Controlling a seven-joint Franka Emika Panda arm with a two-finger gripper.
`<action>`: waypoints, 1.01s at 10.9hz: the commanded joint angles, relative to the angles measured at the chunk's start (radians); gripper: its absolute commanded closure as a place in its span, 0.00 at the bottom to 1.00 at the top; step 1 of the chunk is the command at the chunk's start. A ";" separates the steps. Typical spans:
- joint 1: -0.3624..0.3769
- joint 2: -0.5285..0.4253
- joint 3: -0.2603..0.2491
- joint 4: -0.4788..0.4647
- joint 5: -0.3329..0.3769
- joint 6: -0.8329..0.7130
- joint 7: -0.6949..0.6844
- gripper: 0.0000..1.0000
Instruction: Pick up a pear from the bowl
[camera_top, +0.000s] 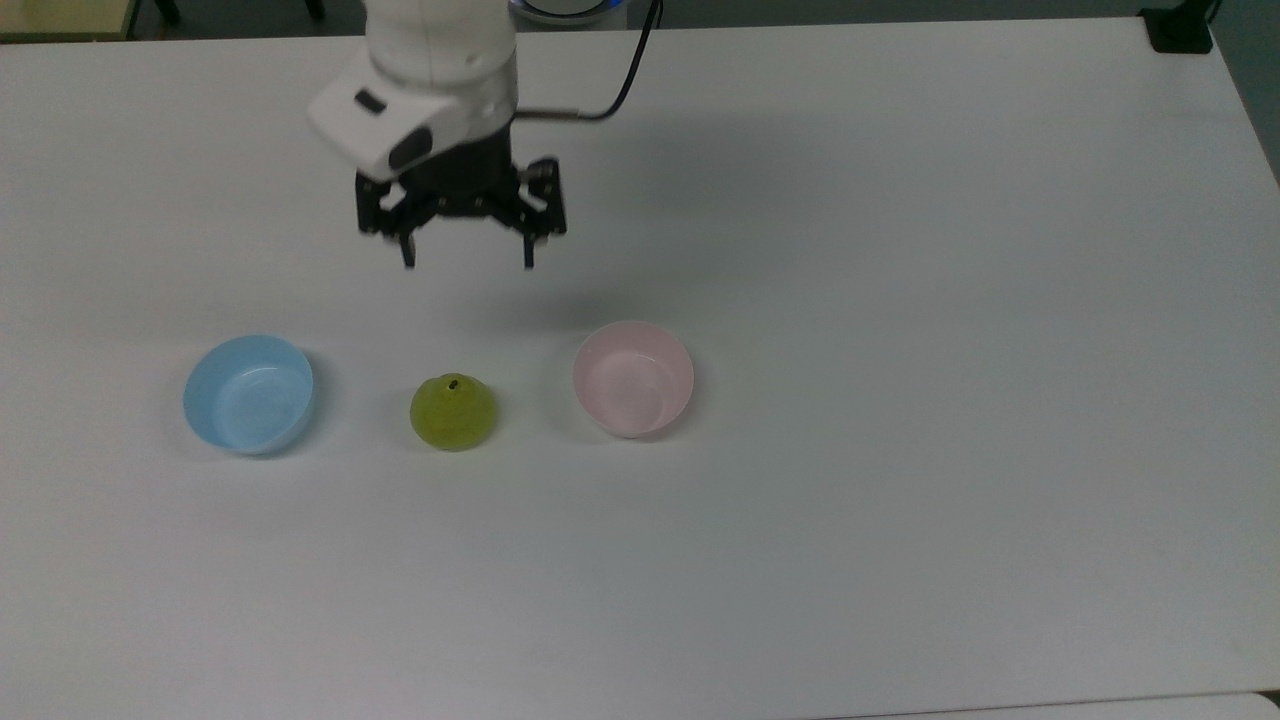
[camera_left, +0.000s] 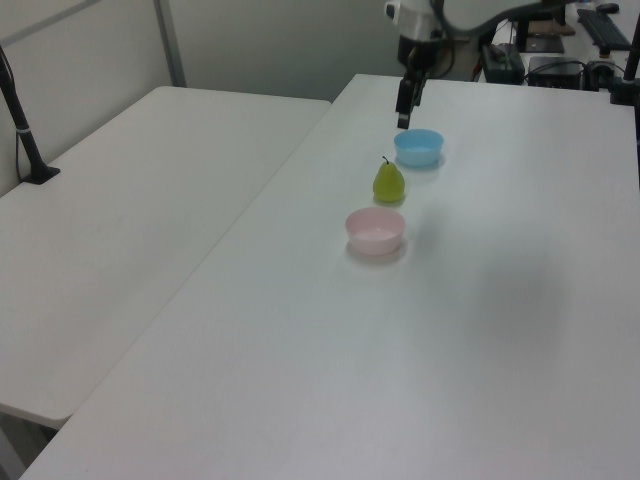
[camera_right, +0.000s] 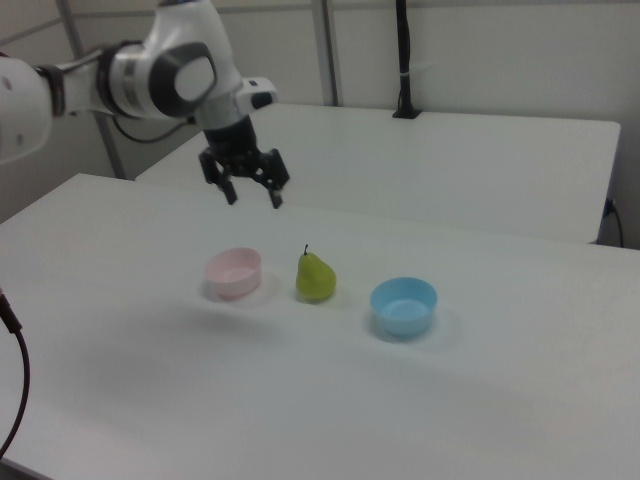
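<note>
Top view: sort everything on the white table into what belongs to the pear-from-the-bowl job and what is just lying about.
Belongs to the job:
- pear, standing on the table between the two bowls
- pink bowl, nothing in it
- gripper, open, raised above the table

Just lying about:
- light blue bowl, nothing in it
</note>
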 joint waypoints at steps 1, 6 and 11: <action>0.058 -0.152 -0.011 -0.061 0.014 -0.200 0.079 0.00; 0.054 -0.213 -0.017 -0.079 0.005 -0.257 0.082 0.00; 0.051 -0.211 -0.017 -0.079 0.007 -0.256 0.082 0.00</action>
